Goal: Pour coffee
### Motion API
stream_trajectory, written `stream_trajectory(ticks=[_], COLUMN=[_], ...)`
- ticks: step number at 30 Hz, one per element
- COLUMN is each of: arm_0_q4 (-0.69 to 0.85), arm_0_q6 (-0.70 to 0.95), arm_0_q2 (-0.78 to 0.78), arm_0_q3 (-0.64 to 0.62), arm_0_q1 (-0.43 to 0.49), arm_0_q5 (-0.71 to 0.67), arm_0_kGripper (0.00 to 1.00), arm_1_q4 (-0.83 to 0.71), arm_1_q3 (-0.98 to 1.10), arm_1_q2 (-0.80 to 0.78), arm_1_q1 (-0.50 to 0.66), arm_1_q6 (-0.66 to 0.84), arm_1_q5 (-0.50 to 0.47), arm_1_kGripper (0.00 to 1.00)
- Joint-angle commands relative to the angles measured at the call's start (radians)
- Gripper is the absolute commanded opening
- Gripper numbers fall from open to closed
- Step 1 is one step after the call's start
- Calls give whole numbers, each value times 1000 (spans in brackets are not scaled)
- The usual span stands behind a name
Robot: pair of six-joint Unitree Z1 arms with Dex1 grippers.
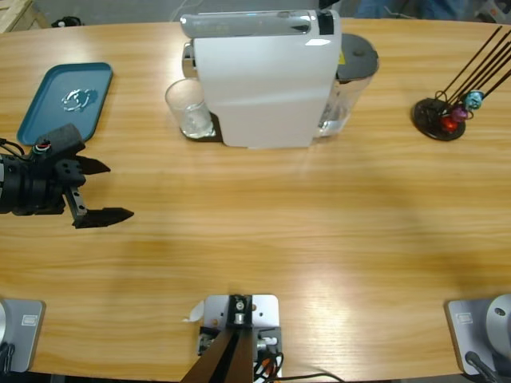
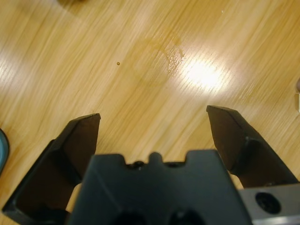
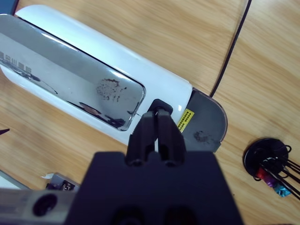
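- The left end effector [image 1: 102, 190] comes in from the left edge of the high view, low over the long pale wooden worktop [image 1: 319, 231]; its two black jaws stand wide apart with nothing between them.
- In the left wrist view, the left end effector [image 2: 153, 112] looks down on bare wood, with a faint brownish ring stain [image 2: 157, 58] on the surface ahead of its open jaws.
- Beyond and to one side of the left end effector lies a flat teal rectangular tray [image 1: 44, 112] holding a small silver ring-shaped object [image 1: 76, 99].
- Further ahead of that end effector stands a tall white coffee machine with a chrome lid [image 1: 259, 76], and a clear glass tumbler [image 1: 188, 108] sits on the machine's dark drip plate, touching its front side.
- The tumbler looks clear; whether any coffee lies in it cannot be told.
- The right end effector [image 3: 159, 122] hangs above the machine, its jaws pressed together on nothing, pointing down at the small black panel between the chrome lid [image 3: 70, 79] and the grey water tank cover [image 3: 206, 122].
- Off to the side of the right end effector, well apart from the machine, a round black stand with thin rods [image 3: 267, 157] carries small red and blue capsules [image 1: 463, 110].
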Motion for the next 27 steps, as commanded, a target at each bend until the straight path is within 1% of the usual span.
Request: stream_trajectory(ticks=[1, 9, 11, 14, 15, 16, 17, 18, 19, 21, 22, 24, 27], arm_0_q4=[-23, -30, -30, -30, -30, -30, -30, -30, -29, -27, -23, -10, 15], arm_0_q6=[7, 7, 7, 7, 7, 7, 7, 7, 7, 3, 3, 1, -10], arm_0_q2=[42, 43, 41, 31, 27, 25, 22, 16, 10, -7, -16, -30, -48], arm_0_q3=[36, 39, 39, 38, 37, 36, 35, 32, 29, 20, 14, 2, -16], arm_0_q1=[-15, -15, -15, -15, -15, -15, -15, -15, -15, -15, -15, -14, -15], arm_0_q5=[-11, -11, -11, -12, -14, -14, -16, -18, -21, -22, -22, -22, -30], arm_0_kGripper=[982, 982, 982, 982, 982, 982, 982, 982, 982, 982, 982, 982, 982], arm_1_q4=[16, 16, 16, 17, 17, 18, 23, 30, 31, 25, -15, -140, -325], arm_1_q3=[53, 56, 29, -104, -139, -158, -154, -147, -121, 42, 161, 368, 634], arm_1_q2=[39, 51, 26, -71, -113, -153, -193, -232, -270, -337, -382, -469, -570], arm_1_q1=[-8, -5, -5, 20, 30, 38, 45, 53, 64, 84, 98, 119, 148], arm_1_q6=[-12, -11, -11, -25, -19, -4, 7, 14, 17, 28, 51, 74, 109], arm_1_q5=[10, 6, -39, -92, -102, -114, -120, -121, -126, -139, -146, -144, -139], arm_1_kGripper=[0, 0, 0, 0, 191, 614, 811, 950, 998, 1000, 1000, 1000, 1000])
